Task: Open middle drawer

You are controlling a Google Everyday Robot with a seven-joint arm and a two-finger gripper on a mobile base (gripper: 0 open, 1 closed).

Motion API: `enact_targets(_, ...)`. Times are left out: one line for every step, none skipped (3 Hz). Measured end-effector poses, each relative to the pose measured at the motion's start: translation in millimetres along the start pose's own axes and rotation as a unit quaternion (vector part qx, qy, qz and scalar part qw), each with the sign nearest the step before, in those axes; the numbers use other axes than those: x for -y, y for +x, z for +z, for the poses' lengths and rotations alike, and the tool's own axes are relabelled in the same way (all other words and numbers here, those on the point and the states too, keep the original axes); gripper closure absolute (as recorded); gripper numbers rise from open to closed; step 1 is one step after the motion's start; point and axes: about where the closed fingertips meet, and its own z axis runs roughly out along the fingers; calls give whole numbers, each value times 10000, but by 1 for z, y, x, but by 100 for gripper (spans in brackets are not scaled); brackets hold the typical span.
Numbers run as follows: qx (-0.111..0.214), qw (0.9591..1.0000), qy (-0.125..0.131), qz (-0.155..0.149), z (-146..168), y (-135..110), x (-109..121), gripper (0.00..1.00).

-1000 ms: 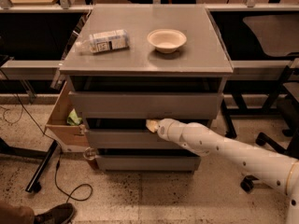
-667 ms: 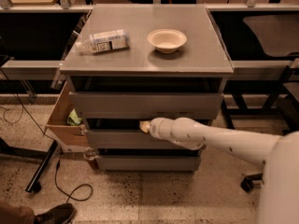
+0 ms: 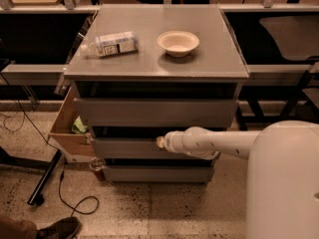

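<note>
The grey cabinet [image 3: 154,68] has three grey drawer fronts stacked under its flat top. The middle drawer [image 3: 124,148] is the medium-height front between the tall top front [image 3: 154,112] and the short bottom front [image 3: 154,174]. Its front stands about flush with the others. My white arm reaches in from the right, and my gripper [image 3: 160,142] sits at the upper edge of the middle drawer front, near its centre, touching or nearly touching it.
A lying bottle [image 3: 110,44] and a white bowl [image 3: 178,43] rest on the cabinet top. A cardboard box [image 3: 67,128] stands at the cabinet's left side. A cable [image 3: 65,193] and a shoe [image 3: 57,229] lie on the floor. Dark tables flank the cabinet.
My arm has lowered the gripper a little at the middle drawer front, keeping it near the centre. The drawer has not visibly moved.
</note>
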Motion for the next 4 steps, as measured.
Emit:
enact_targets(84, 9997, 169, 138, -1, 8, 15, 100)
enact_targets(506, 9981, 267, 221, -13, 2, 20, 100)
enact_targets(929, 9949, 275, 285, -23, -9, 19, 100)
enact_targets(1118, 9925, 322, 373, -20, -16, 21, 100)
